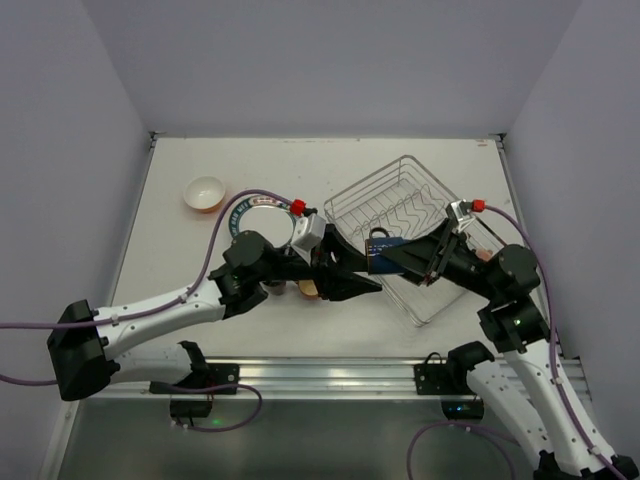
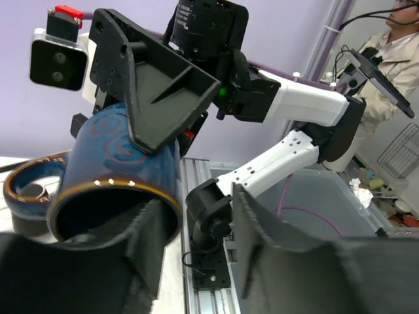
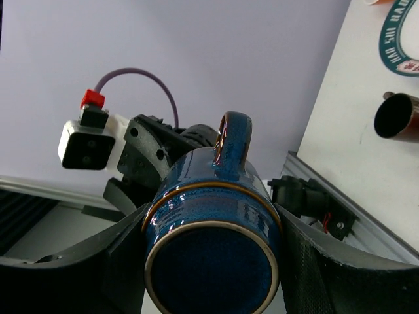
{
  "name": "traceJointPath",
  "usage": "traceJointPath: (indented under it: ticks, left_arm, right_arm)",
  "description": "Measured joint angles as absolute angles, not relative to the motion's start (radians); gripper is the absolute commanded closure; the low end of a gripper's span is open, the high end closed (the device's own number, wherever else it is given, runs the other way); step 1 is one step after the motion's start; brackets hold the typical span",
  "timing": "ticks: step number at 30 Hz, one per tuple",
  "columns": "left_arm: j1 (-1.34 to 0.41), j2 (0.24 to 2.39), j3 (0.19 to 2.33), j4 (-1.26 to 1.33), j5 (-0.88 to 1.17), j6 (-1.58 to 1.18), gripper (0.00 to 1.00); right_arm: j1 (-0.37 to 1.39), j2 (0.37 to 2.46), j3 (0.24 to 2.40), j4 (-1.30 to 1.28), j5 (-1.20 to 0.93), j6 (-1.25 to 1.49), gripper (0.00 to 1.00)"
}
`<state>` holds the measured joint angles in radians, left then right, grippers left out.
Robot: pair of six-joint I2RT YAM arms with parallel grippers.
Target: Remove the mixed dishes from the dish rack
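Observation:
My right gripper (image 3: 213,258) is shut on a blue mug (image 3: 213,229), one finger on each side of its body, the base facing the right wrist camera. It holds the mug (image 1: 385,255) tilted in the air at the near left corner of the silver wire dish rack (image 1: 400,200). My left gripper (image 2: 196,242) meets the mug's mouth (image 2: 124,163). One finger (image 2: 141,235) sits inside the rim. The other finger (image 2: 275,261) stands outside with a gap to the wall, so the jaws are open. In the top view the left gripper (image 1: 368,285) lies just left of the mug.
An orange bowl (image 1: 204,192) with a white inside sits at the far left. A white plate with a dark patterned rim (image 1: 250,214) lies partly under the left arm. A brown mug (image 3: 396,118) stands upright near that plate.

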<state>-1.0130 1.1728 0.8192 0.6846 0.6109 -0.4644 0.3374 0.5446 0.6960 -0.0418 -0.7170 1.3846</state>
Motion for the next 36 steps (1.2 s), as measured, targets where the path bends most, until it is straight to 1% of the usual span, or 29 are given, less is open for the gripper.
traceJointPath:
  ticks: [1,2,3,5,6,7,8,12,13,14,15,16,17,18,22,27,32,36]
  left_arm:
    - [-1.019,1.182,0.83,0.687,0.616,-0.46,0.63]
    - [-1.024,1.188,0.837,0.688,0.617,-0.454,0.71]
    - [-1.024,1.193,0.842,0.688,0.619,-0.452,0.73]
    - [-1.029,1.198,0.847,0.69,0.618,-0.443,0.83]
    - [-1.03,1.198,0.847,0.691,0.616,-0.437,0.84]
    - [-1.031,1.198,0.847,0.693,0.619,-0.433,0.9]
    - [-1.033,1.198,0.847,0.694,0.617,-0.428,1.0]
    - [-1.039,1.196,0.849,0.701,0.607,-0.424,1.0]
    - [-1.041,1.196,0.849,0.701,0.605,-0.422,1.0]
    - [-1.042,1.196,0.849,0.701,0.603,-0.421,1.0]
    - [-1.042,1.196,0.849,0.701,0.599,-0.417,1.0]
    - [-1.043,1.196,0.849,0.701,0.595,-0.414,1.0]
    - [-1.044,1.195,0.849,0.7,0.59,-0.411,1.0]
    - [-1.045,1.193,0.849,0.699,0.584,-0.408,1.0]
    - [-1.056,1.188,0.846,0.668,0.522,-0.385,1.0]
    - [-1.062,1.133,0.841,0.529,0.393,-0.344,1.0]
    - [-1.063,1.03,0.843,0.276,0.186,-0.308,1.0]
    - [-1.063,1.01,0.92,-0.021,-0.037,-0.312,1.0]
  right_arm:
    - [0.345,0.545,0.696,-0.033,-0.723,1.391,1.0]
    - [0.353,0.543,0.696,-0.024,-0.726,1.397,1.0]
    - [0.361,0.54,0.696,-0.02,-0.726,1.399,1.0]
    - [0.375,0.534,0.696,-0.014,-0.727,1.403,1.0]
    - [0.381,0.529,0.696,-0.014,-0.727,1.404,1.0]
    - [0.388,0.524,0.696,-0.014,-0.724,1.405,1.0]
    - [0.394,0.519,0.695,-0.014,-0.716,1.404,1.0]
    - [0.419,0.496,0.679,0.007,-0.675,1.398,1.0]
    - [0.425,0.493,0.674,0.012,-0.669,1.399,0.96]
    - [0.427,0.492,0.669,0.019,-0.667,1.4,0.7]
    - [0.427,0.491,0.667,0.022,-0.665,1.4,0.55]
    - [0.427,0.491,0.667,0.023,-0.663,1.399,0.44]
    - [0.427,0.491,0.667,0.023,-0.661,1.398,0.2]
    - [0.427,0.491,0.667,0.022,-0.656,1.397,0.01]
    - [0.451,0.49,0.685,-0.036,-0.647,1.355,0.01]
    - [0.451,0.493,0.782,-0.244,-0.535,1.208,0.01]
    - [0.452,0.498,0.894,-0.445,-0.328,1.034,0.01]
    - [0.452,0.498,0.933,-0.564,-0.164,0.921,0.01]
